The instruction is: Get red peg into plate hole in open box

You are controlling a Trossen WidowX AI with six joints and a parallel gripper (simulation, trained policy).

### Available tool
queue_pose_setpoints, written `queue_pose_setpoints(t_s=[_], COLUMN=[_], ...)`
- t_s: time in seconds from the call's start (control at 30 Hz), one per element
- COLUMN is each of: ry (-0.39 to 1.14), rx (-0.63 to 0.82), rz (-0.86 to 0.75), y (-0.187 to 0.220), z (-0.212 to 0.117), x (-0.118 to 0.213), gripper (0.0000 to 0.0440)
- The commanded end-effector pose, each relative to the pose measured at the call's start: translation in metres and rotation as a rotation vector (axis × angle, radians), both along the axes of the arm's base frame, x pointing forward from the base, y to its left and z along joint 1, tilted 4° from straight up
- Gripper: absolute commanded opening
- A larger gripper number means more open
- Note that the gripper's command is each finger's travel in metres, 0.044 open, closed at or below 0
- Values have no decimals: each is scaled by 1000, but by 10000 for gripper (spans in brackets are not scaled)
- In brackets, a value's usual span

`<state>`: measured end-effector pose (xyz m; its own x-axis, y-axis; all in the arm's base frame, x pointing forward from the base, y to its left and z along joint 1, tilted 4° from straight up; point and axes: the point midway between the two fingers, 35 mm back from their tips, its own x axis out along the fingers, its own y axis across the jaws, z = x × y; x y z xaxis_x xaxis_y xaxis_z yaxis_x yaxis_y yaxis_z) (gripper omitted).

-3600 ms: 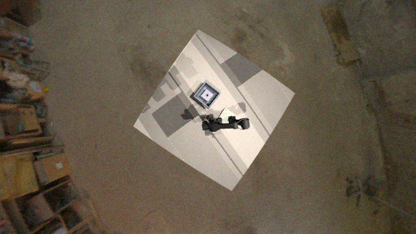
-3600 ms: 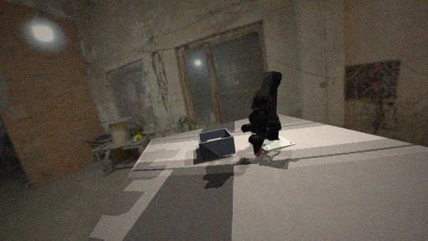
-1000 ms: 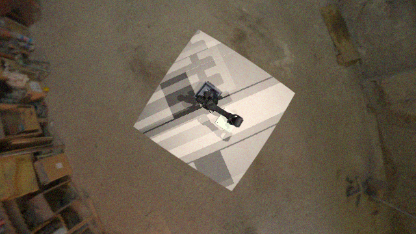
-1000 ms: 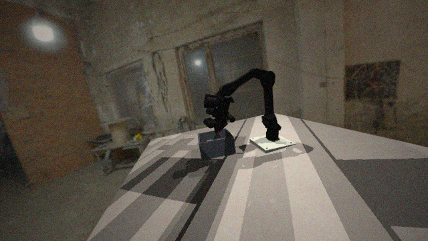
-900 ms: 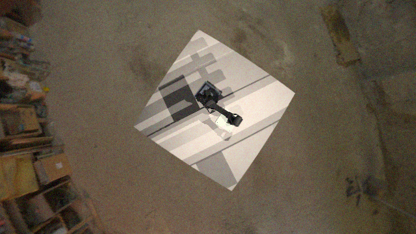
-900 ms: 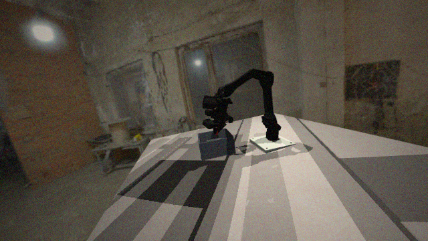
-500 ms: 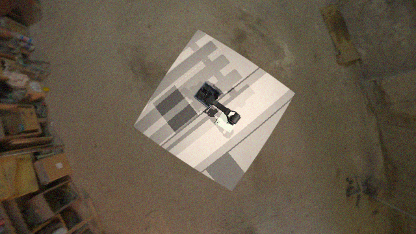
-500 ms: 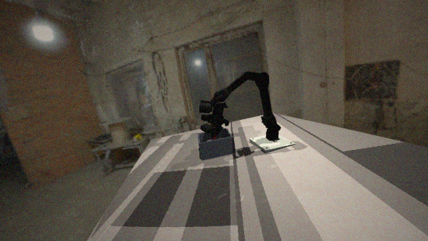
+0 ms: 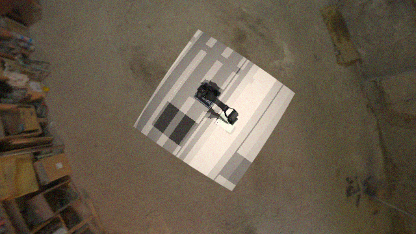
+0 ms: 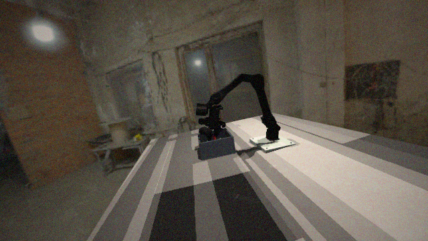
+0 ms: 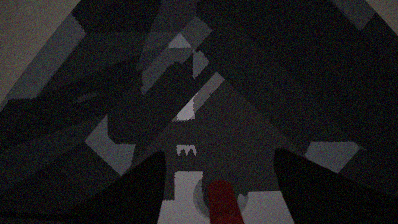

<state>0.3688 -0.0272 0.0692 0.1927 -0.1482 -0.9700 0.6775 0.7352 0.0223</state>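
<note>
Red peg [image 10: 214,137] [image 11: 225,204] at the wrist view's six o'clock, the end effector's [image 9: 206,94] [image 10: 213,133] [image 11: 220,172] fingers spread clear of it, likely releasing it for seating.

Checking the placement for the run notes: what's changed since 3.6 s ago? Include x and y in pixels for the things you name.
The pincer [image 9: 207,93] [image 10: 210,134] [image 11: 220,158] swung across to the box [image 9: 202,103] [image 10: 217,148] and went down into it. The red peg [image 10: 214,137] [image 11: 225,205] moved from outside to inside and was let go, fingers clear on both sides; full seating can't be told. Box and white base plate [image 9: 228,128] [image 10: 279,145] stayed put.
</note>
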Motion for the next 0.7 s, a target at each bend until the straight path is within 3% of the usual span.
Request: queue_pose_setpoints(t_s=[0.0, 0.1, 0.67], ry=[-7, -14, -41], rx=[24, 48, 182], rz=[14, 18, 56], y=[0, 1, 27], z=[9, 16, 54], x=[13, 23, 71], gripper=[365, 440, 440])
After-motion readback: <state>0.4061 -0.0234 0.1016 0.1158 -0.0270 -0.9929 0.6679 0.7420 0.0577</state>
